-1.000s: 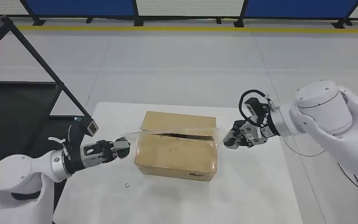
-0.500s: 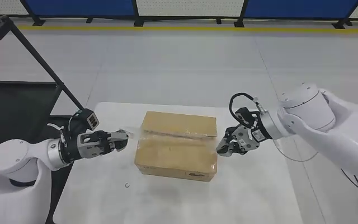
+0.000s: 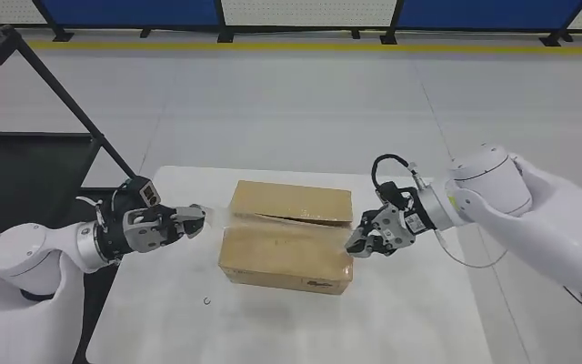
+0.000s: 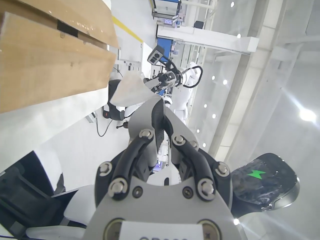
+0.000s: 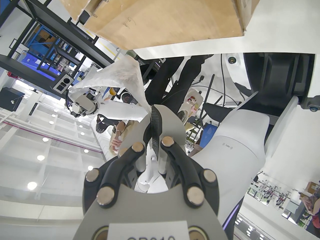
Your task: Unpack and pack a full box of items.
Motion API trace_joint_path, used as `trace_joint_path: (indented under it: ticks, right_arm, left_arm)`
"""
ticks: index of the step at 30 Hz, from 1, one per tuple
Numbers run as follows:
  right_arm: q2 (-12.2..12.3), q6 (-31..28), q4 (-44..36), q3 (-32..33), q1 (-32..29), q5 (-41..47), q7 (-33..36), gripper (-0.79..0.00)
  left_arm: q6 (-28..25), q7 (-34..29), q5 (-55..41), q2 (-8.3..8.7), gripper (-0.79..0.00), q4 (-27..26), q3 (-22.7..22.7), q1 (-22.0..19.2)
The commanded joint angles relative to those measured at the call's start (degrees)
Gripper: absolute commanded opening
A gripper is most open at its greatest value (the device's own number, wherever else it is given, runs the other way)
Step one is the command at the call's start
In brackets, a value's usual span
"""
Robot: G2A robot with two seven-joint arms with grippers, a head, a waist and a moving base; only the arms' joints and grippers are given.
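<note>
A brown cardboard box (image 3: 286, 246) lies in the middle of the white table (image 3: 418, 318), its top flaps (image 3: 291, 202) meeting at a slightly gaping seam. My left gripper (image 3: 195, 220) hovers just off the box's left end, shut on a crumpled piece of clear tape (image 4: 130, 91) that sticks out past its fingertips (image 4: 158, 111). My right gripper (image 3: 356, 244) is at the box's right end, shut on the other end of the same clear tape (image 5: 117, 76). The box (image 5: 162, 8) fills the far part of the right wrist view, and its seam (image 4: 67, 29) shows in the left wrist view.
A small dark ring-like bit (image 3: 208, 301) lies on the table in front of the box. A black metal rack (image 3: 55, 173) stands off the table's left side. Bare tabletop lies in front of and to the right of the box.
My right gripper has moved in from the right to the box's right end. The left gripper has barely moved, and the tape still stretches from it to the box.
</note>
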Motion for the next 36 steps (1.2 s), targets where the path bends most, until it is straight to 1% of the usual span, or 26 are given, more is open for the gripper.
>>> trace_joint_path:
  ticks: [1, 4, 6, 7, 10, 14, 17, 27, 29, 31, 32, 36]
  right_arm:
    - [-0.3, -0.3, 0.6, -0.1, -0.5, 1.9, 0.3, -0.785]
    - [-0.9, 0.0, 1.4, -0.1, -1.3, 5.2, 0.1, -0.785]
    - [-1.4, 1.4, 2.4, -0.1, -2.0, 8.6, -1.4, -0.785]
    - [-1.7, 3.3, 3.1, -0.1, -2.1, 11.3, -3.2, -0.785]
    - [-2.7, 3.4, 4.8, -0.1, -2.3, 15.2, -3.4, -0.785]
    - [-4.1, 3.4, 8.2, -0.1, -3.0, 17.9, -3.4, -0.785]
    - [-5.3, 3.4, 11.2, -0.1, -3.6, 18.8, -3.4, -0.785]
    - [-5.4, 3.4, 11.5, -0.1, -3.8, 18.9, -3.4, -0.785]
    - [-5.4, 2.7, 11.6, 0.1, -4.8, 18.6, -6.4, -0.785]
    - [-5.5, 2.6, 11.1, 0.9, -5.4, 18.9, -9.3, -0.785]
    - [-5.5, 2.9, 10.7, 1.2, -5.6, 18.4, -9.5, -0.785]
    - [-5.1, 3.4, 12.1, 2.4, -6.4, 15.9, -7.3, -0.785]
  left_arm:
    - [1.6, 1.7, -0.9, 0.54, -0.785, 1.2, 0.5, -0.4]
    - [3.9, 4.0, -4.8, 1.56, -0.785, 4.0, 1.6, -1.2]
    - [5.4, 5.4, -7.3, 2.51, -0.785, 5.8, 2.6, -1.9]
    - [6.0, 6.0, -8.2, 3.09, -0.785, 6.4, 3.2, -2.3]
    - [7.8, 7.8, -10.0, 4.97, -0.785, 8.0, 5.9, -3.2]
    - [9.6, 9.6, -13.2, 7.52, -0.785, 10.4, 9.8, -4.5]
    - [10.6, 10.6, -16.2, 9.20, -0.785, 12.1, 11.0, -5.8]
    - [10.3, 11.3, -16.2, 9.16, -0.785, 11.9, 11.2, -5.4]
    - [10.3, 12.9, -17.1, 9.05, -0.785, 11.7, 11.8, -5.0]
    - [10.4, 14.0, -17.8, 8.98, -0.785, 12.5, 12.5, -5.6]
    - [10.4, 14.2, -18.0, 8.96, -0.785, 12.9, 12.8, -6.0]
    - [10.0, 14.5, -18.3, 9.02, -0.785, 15.0, 13.8, -7.4]
